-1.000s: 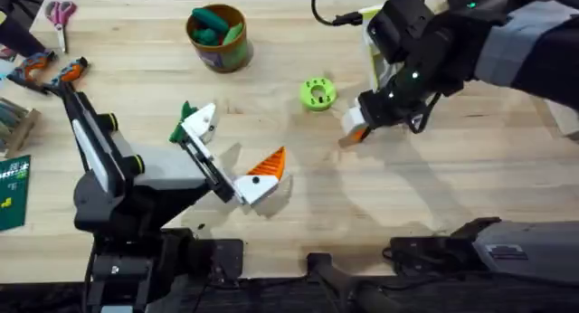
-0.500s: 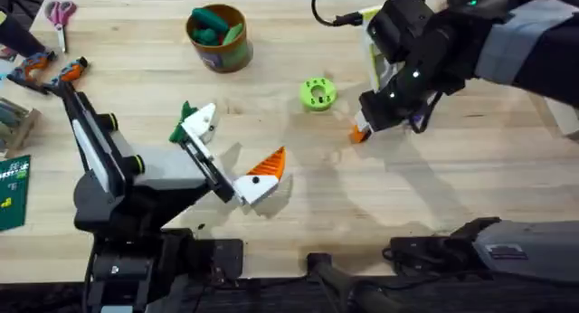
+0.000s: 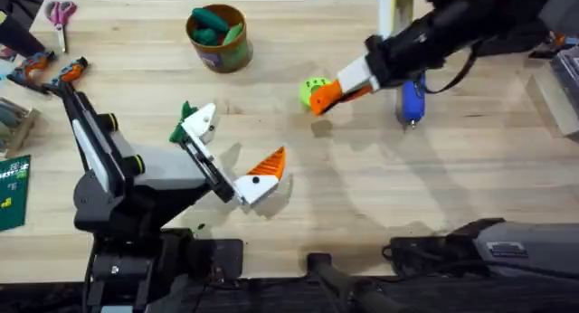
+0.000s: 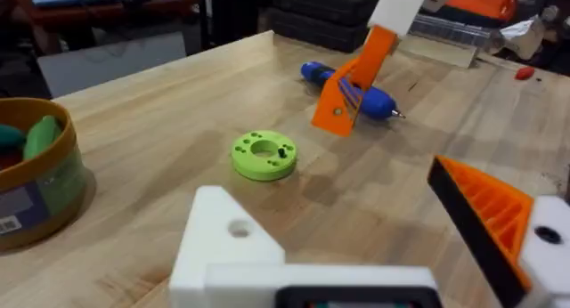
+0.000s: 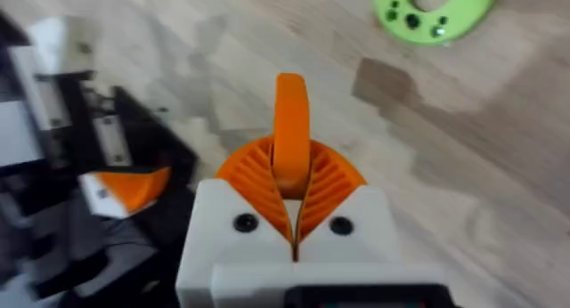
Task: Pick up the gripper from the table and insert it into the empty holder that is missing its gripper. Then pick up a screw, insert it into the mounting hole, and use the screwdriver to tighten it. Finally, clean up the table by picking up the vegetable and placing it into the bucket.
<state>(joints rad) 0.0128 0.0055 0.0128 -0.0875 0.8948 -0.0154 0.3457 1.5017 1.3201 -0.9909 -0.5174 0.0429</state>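
Overhead: the right gripper [image 3: 327,96] hangs above the table beside the green ring [image 3: 313,87], orange pads pinching the gripper [image 3: 322,99]. The screwdriver [image 3: 412,100] lies close by on the table. The left gripper [image 3: 226,159] sits mid-table, fingers spread — the bare holder [image 3: 200,123] and one padded finger.

Left wrist: the gripper [image 4: 346,84] hangs tilted above the table, in front of the screwdriver [image 4: 349,88].

Right wrist: the pads [image 5: 258,179] are pressed on the gripper [image 5: 290,130] — it juts out between them.

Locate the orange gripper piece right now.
The gripper is pinched in the right gripper, lifted above the table beside the lime-green ring, with the screwdriver to its right in the overhead view.
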